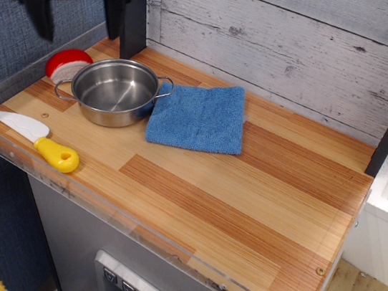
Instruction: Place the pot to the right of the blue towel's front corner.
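A black gripper (77, 15) hung in the air above the back-left corner of a wooden countertop (245, 196), its two fingers (42, 15) spread wide apart and holding nothing. Below it and a little toward the front, the stainless-steel pot (115, 92) sat upright on the wood, empty, one wire loop handle (164, 87) reaching toward the left edge of the blue towel (199, 117), which lay flat just beside it. A red-and-white round object (66, 64) showed partly behind the pot at the counter's left rim. Nearer the front edge, well apart from the pot, lay a toy knife (36, 139) with a white blade and yellow handle.
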